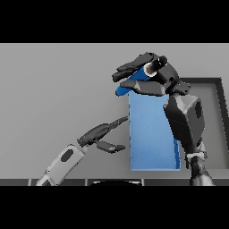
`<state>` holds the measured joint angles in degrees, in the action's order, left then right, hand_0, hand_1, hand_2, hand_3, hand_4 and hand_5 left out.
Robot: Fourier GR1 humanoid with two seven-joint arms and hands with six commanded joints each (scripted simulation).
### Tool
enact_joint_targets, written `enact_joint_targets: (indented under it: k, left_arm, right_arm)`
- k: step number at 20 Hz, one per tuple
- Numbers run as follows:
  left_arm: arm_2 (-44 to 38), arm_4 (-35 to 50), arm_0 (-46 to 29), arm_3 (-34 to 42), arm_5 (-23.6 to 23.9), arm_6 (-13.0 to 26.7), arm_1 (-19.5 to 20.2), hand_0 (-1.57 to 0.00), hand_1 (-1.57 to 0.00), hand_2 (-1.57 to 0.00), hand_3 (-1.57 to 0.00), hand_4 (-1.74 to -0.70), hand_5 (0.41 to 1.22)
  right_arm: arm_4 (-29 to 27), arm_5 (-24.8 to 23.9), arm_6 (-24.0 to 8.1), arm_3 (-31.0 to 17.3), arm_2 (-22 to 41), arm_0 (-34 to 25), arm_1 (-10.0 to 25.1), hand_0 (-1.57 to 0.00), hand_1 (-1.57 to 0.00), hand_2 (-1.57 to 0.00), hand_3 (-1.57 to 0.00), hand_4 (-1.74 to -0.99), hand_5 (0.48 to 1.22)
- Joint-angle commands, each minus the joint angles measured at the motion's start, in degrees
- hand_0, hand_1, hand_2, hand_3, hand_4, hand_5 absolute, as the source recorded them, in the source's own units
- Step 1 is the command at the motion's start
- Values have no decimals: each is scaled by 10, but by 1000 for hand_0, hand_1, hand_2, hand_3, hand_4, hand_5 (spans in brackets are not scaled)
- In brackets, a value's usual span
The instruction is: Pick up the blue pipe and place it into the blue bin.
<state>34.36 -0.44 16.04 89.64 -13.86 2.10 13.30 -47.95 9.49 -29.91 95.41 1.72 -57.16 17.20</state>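
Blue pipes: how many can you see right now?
1. The blue pipe is in the right hand, fingers curled round it, above the far end of the blue bin. The hand covers part of it; no others show.

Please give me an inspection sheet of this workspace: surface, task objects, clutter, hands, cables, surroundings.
Surface: grey table, flat.
Job's things: blue pipe held above the far end of the blue bin; partly hidden by fingers.
Clutter: nothing seen.
Hands: right hand curled round the blue pipe; left hand open, beside the bin's left wall, holding nothing.
Cables: nothing seen.
Surroundings: dark tray at the right of the bin, partly hidden by the right arm.
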Motion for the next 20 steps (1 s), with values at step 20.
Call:
enact_joint_targets:
  k: [20]
  left_arm:
    - [-14,18,-4,7,-3,17,10,1,1,1,1,-882,464]
  right_arm:
    - [100,-105,-50,-173,77,260,90,-1571,-1571,-1571,-1571,-1655,1124]
